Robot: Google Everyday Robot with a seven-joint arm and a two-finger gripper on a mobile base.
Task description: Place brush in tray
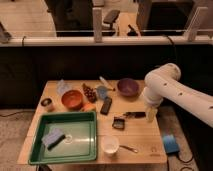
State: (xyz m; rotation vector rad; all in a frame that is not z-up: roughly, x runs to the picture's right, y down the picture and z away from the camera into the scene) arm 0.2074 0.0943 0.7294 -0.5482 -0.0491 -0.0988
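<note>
While the brush (125, 118) lies on the table right of the tray (65, 115), the gripper (151, 114) hangs just past its handle, open wide, empty. Best to drop over the slim handle, fingers straddling it crosswise.

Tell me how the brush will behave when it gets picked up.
The brush looks small and slim, so it is probably light and rigid. Its squarish head lies on the table, so it is unlikely to roll. The thin handle may pivot if grabbed off-centre. The pincer hangs open by its handle end.
</note>
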